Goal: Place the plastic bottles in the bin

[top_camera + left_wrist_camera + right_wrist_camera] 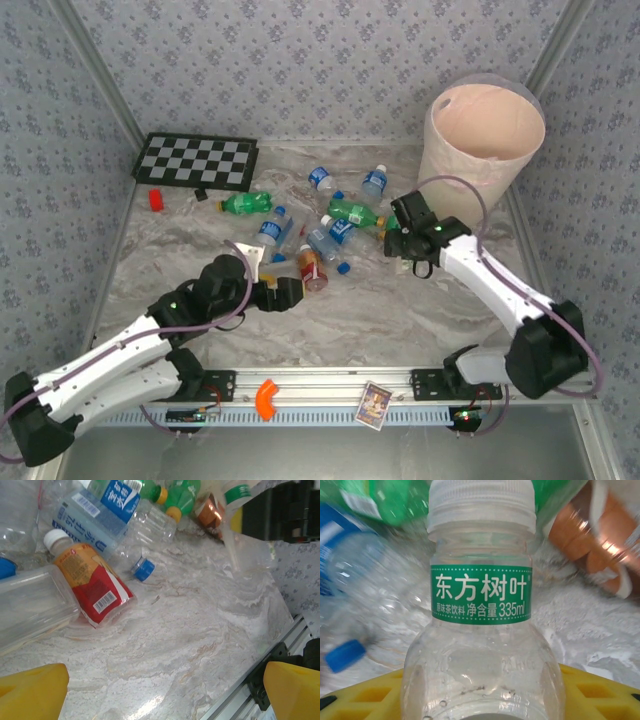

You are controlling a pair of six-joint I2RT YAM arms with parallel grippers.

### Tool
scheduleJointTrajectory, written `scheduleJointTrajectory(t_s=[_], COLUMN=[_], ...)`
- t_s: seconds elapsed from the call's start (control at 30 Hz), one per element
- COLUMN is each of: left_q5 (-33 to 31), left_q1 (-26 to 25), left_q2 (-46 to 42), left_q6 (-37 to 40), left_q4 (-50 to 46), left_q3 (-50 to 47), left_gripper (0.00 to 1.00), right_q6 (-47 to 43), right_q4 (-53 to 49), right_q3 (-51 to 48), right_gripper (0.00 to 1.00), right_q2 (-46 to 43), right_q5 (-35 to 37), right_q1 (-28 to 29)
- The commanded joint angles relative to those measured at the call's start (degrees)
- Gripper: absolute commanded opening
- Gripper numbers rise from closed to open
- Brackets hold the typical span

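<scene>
A: So, which arm has a bottle?

B: The right one. The right pincer [413,240] is pinching a clear bottle with a green band [481,630] high on its body. Its own camera has yellow pads either side of the bottle. The white cap points away, and the long axis runs across the pincer's reach.

A: And the bin [465,175]?

B: It's at the far right of the surface [380,330], beyond and to the right of that pincer, near but not yet under it. I'd judge the coming move is a lift and a swing far-right until the cap is over the rim, then a release. The right arm is plainly the nearer one.

A: What about the left pincer [287,292]?

B: It's spread wide and holding nothing. Its fingertips [32,690] sit at both bottom corners of its camera. A red-labelled bottle [92,585] lies on its side just beyond, left of the gap, with its long axis slanting across.

A: What does each camera add?

B: Overhead you get how the bin lies from the arm, and the other bottles [330,220] heaped mid-surface. The right wrist gives the label and the grip up close. The left wrist catches the held bottle side-on beside the black pincer, plus a blue cap [144,569] on another bottle. I can't tell whether that bottle is off the surface.
</scene>
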Motion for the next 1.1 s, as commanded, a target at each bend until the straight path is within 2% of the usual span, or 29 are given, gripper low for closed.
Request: scheduleJointTrajectory(t_s=[0.0,0.2,0.37,0.63,0.8,1.07], left_q5=[-4.00,-11.03,-13.92,-16.48,-17.02,-16.44], left_q1=[-0.36,-0.37,-0.33,-0.39,-0.37,-0.33], left_q2=[-2.91,-8.71,-12.21,-16.79,-18.89,-18.90], left_q6=[0.48,-0.05,0.02,0.87,1.53,2.06], left_q4=[-2.10,-4.14,-6.34,-9.41,-9.89,-10.88], left_q3=[3.40,4.37,5.36,6.96,6.35,7.36], left_gripper=[1.00,1.00,1.00,1.00,1.00,1.00], right_q6=[0.76,-1.73,-4.13,-2.47,1.14,1.32], right_q4=[-2.70,-1.49,1.55,4.47,0.21,-8.65], right_q3=[5.09,15.09,24.51,39.48,51.34,70.37], right_gripper=[0.59,0.58,0.59,0.58,0.58,0.57], right_q2=[-5.48,-9.70,-7.60,4.26,14.48,30.28], right_q5=[3.88,7.77,8.64,5.85,2.20,-1.77], right_q1=[0.30,-1.68,-6.24,-18.26,-25.21,-29.88])
